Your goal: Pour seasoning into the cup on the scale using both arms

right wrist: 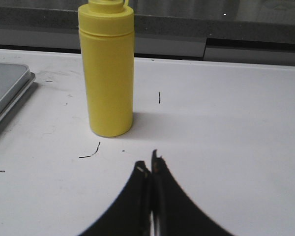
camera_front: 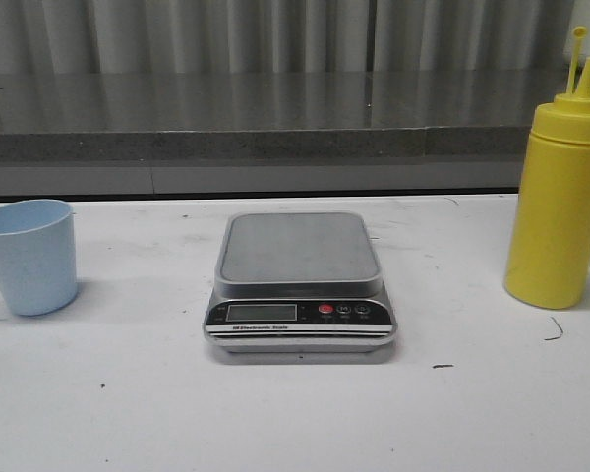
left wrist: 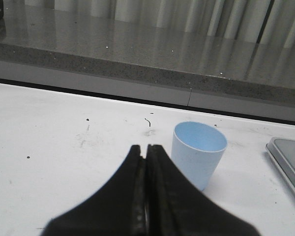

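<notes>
Item: cup (camera_front: 29, 256), pale blue, upright, far left on the bench (camera_front: 295, 413), well apart from the empty scale (camera_front: 300, 285). We judge it light, thin-walled, easily tipped; grasp mid-wall.

Item: seasoning (camera_front: 559, 206), yellow, upright, far right. Likely squeezable, smooth; take at mid-body.

Left gripper (left wrist: 146, 150) and right gripper (right wrist: 150, 164): jaws clenched, holding nothing.
</notes>
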